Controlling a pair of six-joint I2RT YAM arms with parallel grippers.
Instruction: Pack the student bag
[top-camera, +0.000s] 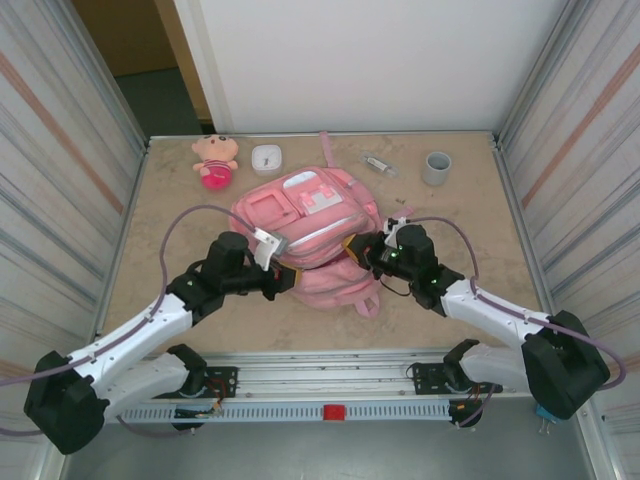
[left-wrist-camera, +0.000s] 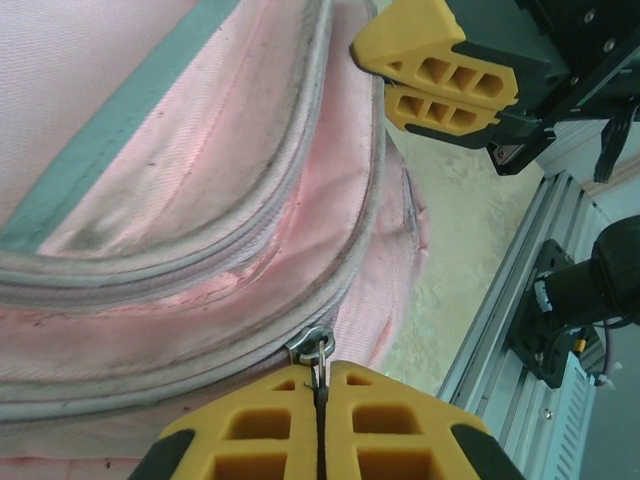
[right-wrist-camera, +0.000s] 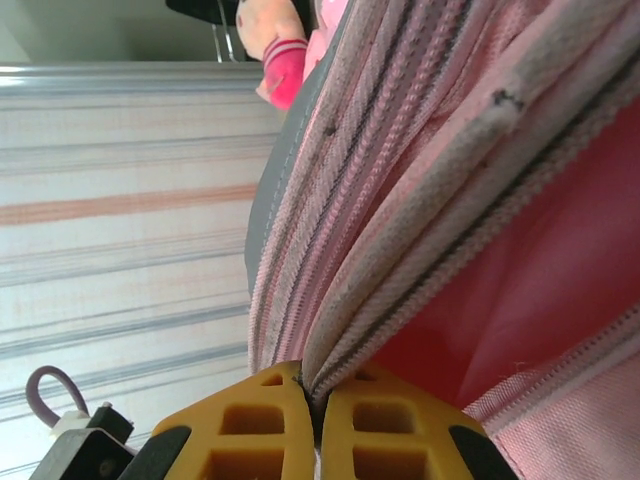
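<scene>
The student bag, a big pink backpack, lies in the middle of the table with its zippered edge toward the arms. At the bag's near left side, my left gripper is shut on a small metal zipper pull, which is pinched between the yellow fingertips. My right gripper is at the bag's near right side. It is shut on the bag's white-trimmed zipper edge, with the trim caught between its fingertips. Red lining shows in the gap beside that edge. In the left wrist view the right gripper sits close above the bag's rim.
A pink plush doll and a small white dish sit at the back left. A clear tube-like item and a grey cup stand at the back right. Corrugated walls flank the table, and a metal rail runs along the near edge.
</scene>
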